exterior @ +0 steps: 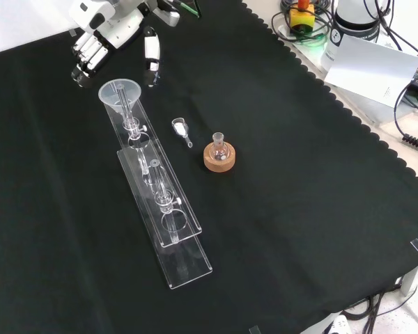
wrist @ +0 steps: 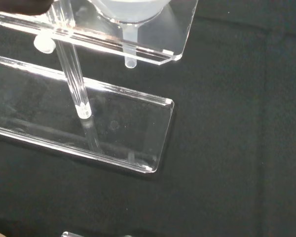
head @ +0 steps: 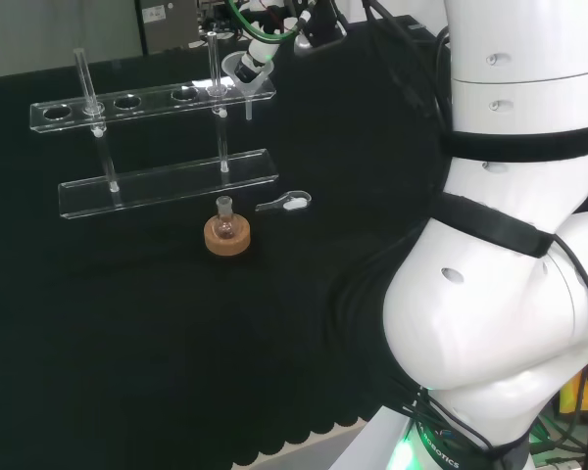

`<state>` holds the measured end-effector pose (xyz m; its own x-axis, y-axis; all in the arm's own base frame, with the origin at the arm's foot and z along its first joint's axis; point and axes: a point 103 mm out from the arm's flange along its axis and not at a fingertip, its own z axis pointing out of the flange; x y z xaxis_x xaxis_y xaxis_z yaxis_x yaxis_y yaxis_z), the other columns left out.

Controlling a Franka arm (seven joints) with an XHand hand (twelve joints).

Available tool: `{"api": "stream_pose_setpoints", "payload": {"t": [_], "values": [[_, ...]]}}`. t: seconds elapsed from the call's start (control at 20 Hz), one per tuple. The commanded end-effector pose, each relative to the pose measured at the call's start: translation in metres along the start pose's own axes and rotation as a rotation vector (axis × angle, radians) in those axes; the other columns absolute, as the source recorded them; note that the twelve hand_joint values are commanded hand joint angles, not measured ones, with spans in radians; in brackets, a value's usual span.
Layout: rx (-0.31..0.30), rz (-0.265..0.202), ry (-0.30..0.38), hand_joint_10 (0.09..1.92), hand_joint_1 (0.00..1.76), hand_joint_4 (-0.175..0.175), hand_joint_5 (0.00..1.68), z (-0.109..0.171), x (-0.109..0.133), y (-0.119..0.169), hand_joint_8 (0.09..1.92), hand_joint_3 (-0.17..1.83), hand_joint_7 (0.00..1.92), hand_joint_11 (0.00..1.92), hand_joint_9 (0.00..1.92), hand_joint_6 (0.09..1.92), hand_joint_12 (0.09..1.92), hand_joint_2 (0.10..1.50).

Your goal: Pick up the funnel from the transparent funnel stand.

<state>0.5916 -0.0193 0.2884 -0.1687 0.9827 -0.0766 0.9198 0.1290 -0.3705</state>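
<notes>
Clear plastic funnel (exterior: 121, 93) sits in the end hole of the transparent acrylic funnel stand (exterior: 168, 209), spout hanging through the upper shelf. Black and white robot hand (exterior: 110, 36) is at the top of the front view, just behind the funnel's rim, fingers fairly straight and spread, holding nothing; thumb (exterior: 151, 54) angles down on the right of the funnel. Can't tell whether any finger touches the rim. In the head view the hand (head: 258, 51) is at the right end of the stand's upper shelf, over the funnel (head: 243, 76). Wrist view looks down on the funnel bowl (wrist: 130, 9) seated in the shelf, spout tip poking below it, base plate underneath. Stand has a row of round holes in the upper shelf, carried on clear rods above a flat base plate. Right of the stand in the front view: small clear plastic scoop (exterior: 181, 129) lying flat on the black cloth (exterior: 299, 209), then a small round glass flask (exterior: 218, 145) upright on a cork ring stand (exterior: 219, 158), near but apart from the funnel stand.
</notes>
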Motion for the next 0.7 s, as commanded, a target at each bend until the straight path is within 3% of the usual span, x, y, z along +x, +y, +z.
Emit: {"api": "stream_pose_setpoints", "payload": {"t": [0.05,0.7], "values": [[-0.002,-0.016,0.017,0.79,0.58,-0.073,0.00,0.008,-0.002,0.003,0.28,0.18,0.00,0.02,0.08,0.09,1.44,0.73],[0.038,-0.050,0.018,0.82,0.49,-0.073,0.00,0.019,0.006,0.016,0.32,0.16,0.00,0.02,0.08,0.09,1.45,0.71]]}}
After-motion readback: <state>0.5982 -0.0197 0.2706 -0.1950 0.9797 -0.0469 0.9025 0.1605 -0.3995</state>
